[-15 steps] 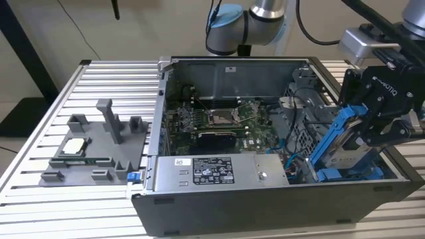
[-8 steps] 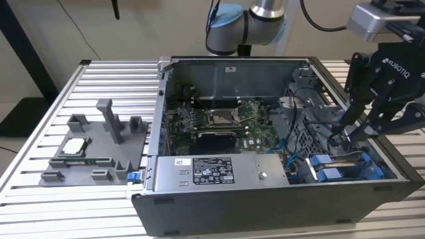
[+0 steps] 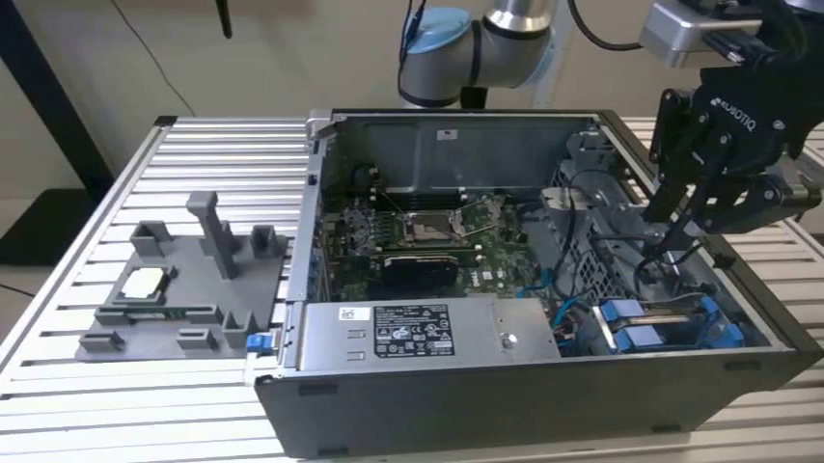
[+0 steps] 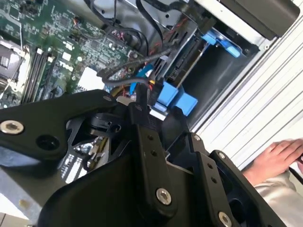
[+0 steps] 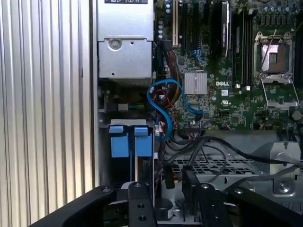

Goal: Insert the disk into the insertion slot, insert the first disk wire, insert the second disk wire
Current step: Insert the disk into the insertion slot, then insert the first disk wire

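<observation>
**Gripper at about the height of the case's open top, close behind the seated disk**

An open computer case stands on the slatted bench. The disk, in its blue carrier, sits in the insertion slot at the case's near corner on the exterior view's right, just beside the grey power-supply box.

The gripper hangs at about the height of the case's open top, by the same side wall. Its tip is a little above and behind the disk and does not touch it. The gripper is partly open.

In the first wrist view the gripper is near the disk's blue tabs, with black wires running past it. In the second wrist view the tabs lie just beyond the gripper, and a person's hand rests on the bench.
</observation>
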Motion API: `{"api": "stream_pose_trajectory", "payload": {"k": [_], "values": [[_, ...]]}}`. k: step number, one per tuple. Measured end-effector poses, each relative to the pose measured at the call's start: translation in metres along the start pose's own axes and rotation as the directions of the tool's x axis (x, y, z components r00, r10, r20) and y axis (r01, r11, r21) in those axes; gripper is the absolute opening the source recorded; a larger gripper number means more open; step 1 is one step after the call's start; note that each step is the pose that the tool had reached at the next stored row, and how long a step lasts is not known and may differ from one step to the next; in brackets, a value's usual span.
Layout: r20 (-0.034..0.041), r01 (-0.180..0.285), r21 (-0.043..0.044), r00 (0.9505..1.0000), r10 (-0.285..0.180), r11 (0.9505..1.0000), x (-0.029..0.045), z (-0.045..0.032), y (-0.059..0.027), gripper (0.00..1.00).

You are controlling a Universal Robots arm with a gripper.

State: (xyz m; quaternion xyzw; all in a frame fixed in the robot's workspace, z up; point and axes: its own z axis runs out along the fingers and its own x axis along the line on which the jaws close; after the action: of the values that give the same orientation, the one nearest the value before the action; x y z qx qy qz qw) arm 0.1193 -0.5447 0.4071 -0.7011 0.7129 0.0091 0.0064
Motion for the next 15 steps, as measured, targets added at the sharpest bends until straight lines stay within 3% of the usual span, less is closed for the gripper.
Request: {"api": "stream_pose_trajectory", "payload": {"k": [2,11,15], "values": [[-0.0007,0.009,0.0045,1.0,-0.009,0.9999,0.0,0.0026,-0.0001,0.4],[-0.0011,0.09,0.0033,0.996,-0.09,0.9959,0.0006,0.0176,-0.0001,0.4],[0.0019,0.092,0.0085,0.9957,-0.092,0.9957,0.0006,0.019,-0.0002,0.26]]}}
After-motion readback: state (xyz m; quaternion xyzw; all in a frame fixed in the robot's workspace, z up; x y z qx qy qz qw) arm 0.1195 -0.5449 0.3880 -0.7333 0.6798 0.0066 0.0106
